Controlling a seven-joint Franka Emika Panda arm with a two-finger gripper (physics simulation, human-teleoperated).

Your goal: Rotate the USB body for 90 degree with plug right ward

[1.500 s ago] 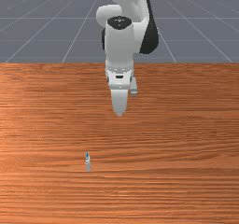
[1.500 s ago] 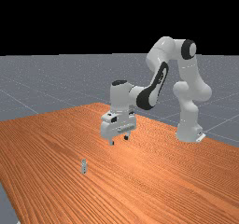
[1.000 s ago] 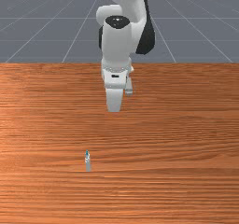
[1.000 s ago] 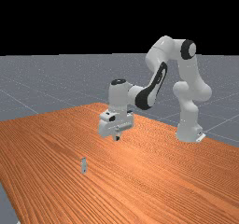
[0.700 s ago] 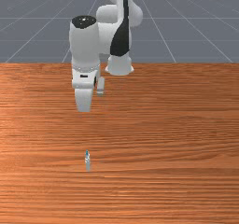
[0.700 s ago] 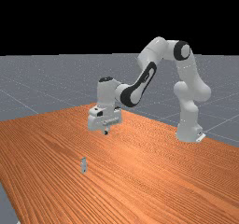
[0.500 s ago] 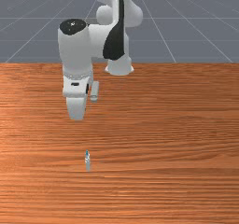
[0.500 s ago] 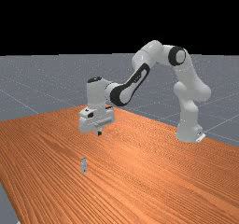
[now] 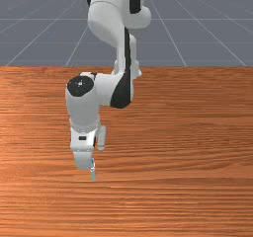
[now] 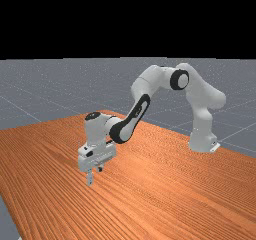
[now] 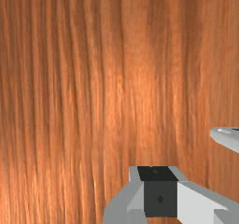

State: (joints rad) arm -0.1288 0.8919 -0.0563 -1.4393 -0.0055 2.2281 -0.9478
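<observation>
In the far view my gripper [image 10: 100,169] hangs low over the table with its fingertips together, just right of the USB body [image 10: 90,180]. From the front, the small grey-white USB body [image 9: 93,172] lies lengthwise toward the arm, its blue part at the end nearer the arm. My hand [image 9: 83,158] is beside that end, on the front view's left, and hides part of it. The wrist view has the shut gripper [image 11: 159,190] and, off to one side, a pale tip of the USB body [image 11: 226,136]. Nothing shows between the fingers. Whether they touch it, I cannot tell.
Bare wooden table [image 9: 183,191] extends around the USB body. The arm reaches in from its base [image 10: 202,141] at the far view's right.
The fingers have come together since the oldest frames. My hand has moved to the front view's left, then down and toward the front camera, up beside the USB body, which lies where it was.
</observation>
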